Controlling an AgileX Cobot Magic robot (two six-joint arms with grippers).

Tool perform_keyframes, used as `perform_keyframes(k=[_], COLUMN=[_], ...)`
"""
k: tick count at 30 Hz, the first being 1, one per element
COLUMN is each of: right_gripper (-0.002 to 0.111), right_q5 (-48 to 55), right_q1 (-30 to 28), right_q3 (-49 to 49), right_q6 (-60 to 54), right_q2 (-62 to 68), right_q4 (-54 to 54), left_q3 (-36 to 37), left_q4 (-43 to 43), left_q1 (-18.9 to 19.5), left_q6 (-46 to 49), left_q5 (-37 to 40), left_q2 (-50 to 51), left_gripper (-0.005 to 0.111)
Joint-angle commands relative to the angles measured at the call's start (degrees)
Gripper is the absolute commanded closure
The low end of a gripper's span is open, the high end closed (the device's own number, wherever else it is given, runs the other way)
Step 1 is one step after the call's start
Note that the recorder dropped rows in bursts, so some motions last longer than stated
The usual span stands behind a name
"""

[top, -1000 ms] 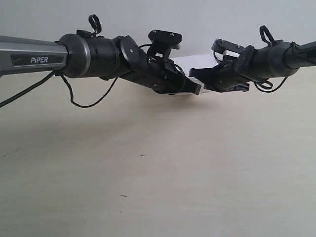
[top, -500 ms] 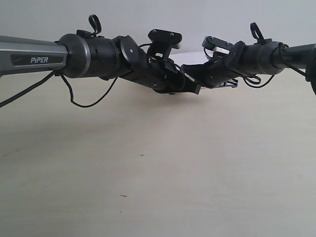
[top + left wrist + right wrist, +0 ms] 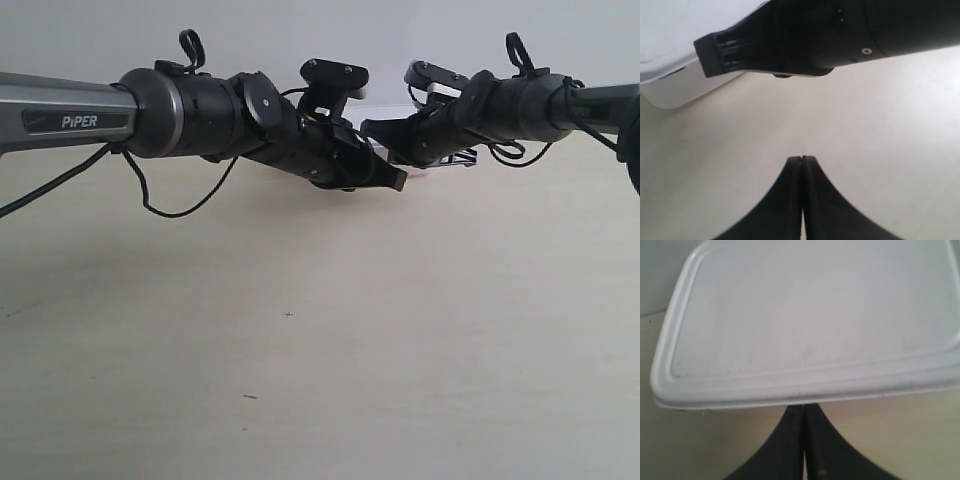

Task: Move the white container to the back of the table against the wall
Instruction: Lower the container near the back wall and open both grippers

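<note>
The white container [image 3: 810,315] fills the right wrist view, lid up, with the wall [image 3: 655,270] just behind its far corner. My right gripper [image 3: 804,406] is shut, its tips pressed against the container's near side under the lid rim. My left gripper [image 3: 802,158] is shut on nothing and hovers over the bare table [image 3: 865,125], apart from the container [image 3: 665,75]. In the exterior view the container [image 3: 390,112] is mostly hidden behind both arms. There the right gripper [image 3: 368,128] reaches in from the right and the left gripper [image 3: 398,180] from the left.
The right arm's black gripper body [image 3: 790,40] crosses the left wrist view, close ahead of the left gripper. A black cable [image 3: 170,205] hangs under the left arm. The wall [image 3: 100,30] runs along the table's back edge.
In the exterior view the right gripper has moved left and back toward the wall, and less of the container shows behind the arms. The left arm has stayed still.
</note>
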Motion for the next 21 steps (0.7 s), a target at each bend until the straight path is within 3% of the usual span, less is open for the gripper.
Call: perform_keyframes(k=[1,21], right_gripper=[0.108,0.108], right_q5=[-1.8,6.1], right_q1=[-0.1,-0.1], right_q3=[-0.7,-0.7], right_q6=[0.0,0.0], right_q2=[-0.1,-0.8], right_q4=[-3.9,-5.8], left_q3=[0.2,0.2], left_q4=[0.0,0.3], left_q1=[-0.2,-0.2], left_q6=[0.9,1.5], left_q5=[0.5,3.1], left_q2=[-1.5,-3.7], left_gripper=[0.107,0.107])
